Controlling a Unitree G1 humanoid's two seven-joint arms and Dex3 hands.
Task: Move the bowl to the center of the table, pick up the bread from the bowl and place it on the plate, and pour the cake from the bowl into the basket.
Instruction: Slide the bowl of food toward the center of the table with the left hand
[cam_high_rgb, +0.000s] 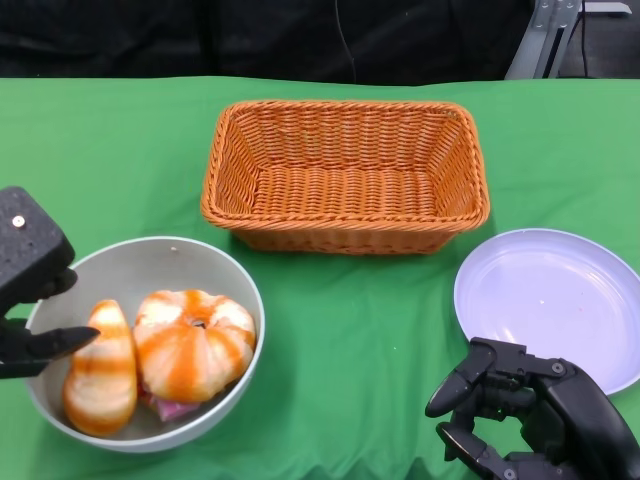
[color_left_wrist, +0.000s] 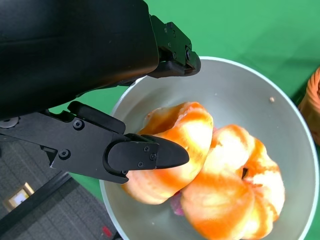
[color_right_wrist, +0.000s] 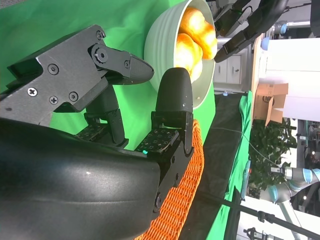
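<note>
1. Bowl is sitting at the frame's lower left, off centre.
2. My left hand is straddling its rim with fingers apart, gripping nothing; my right hand is idling, fingers loosely spread.
3. Dragging carelessly, I'm risking tipping the bowl or striking the basket.
4. Bread is lying elongated, pointing up-frame.

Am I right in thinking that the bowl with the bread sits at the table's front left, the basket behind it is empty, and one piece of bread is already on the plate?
Not quite: the plate is bare in the head view. The bread is in the bowl at the front left, and the basket is empty.
</note>
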